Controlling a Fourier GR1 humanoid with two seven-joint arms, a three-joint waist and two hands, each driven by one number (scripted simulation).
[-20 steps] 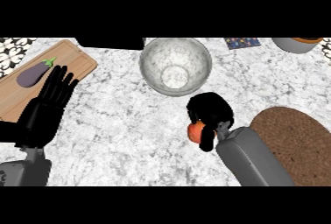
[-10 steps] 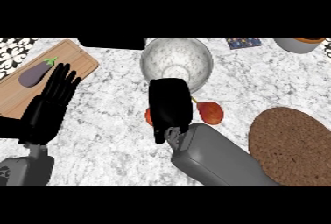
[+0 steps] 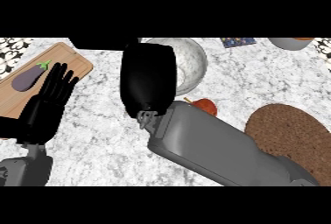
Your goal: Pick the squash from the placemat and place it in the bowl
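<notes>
pear (image 3: 205,105) on counter beside bowl (image 3: 194,61), right hand (image 3: 149,78) finger state unclear, left hand (image 3: 48,103) spread

A tabletop (image 3: 97,144) of white marble with grey veining fills the view, lit evenly with no strong shadows. At the far left a wooden cutting board (image 3: 71,65) lies at an angle, and a purple eggplant (image 3: 29,80) rests on it. Beyond the board, in the upper left corner, a patch of black-and-white patterned tile (image 3: 13,48) shows. Along the far edge sit a dark rectangular shape (image 3: 97,42), a small dark blue patterned item (image 3: 238,42) and part of a grey round container (image 3: 292,43) with an orange rim.
</notes>
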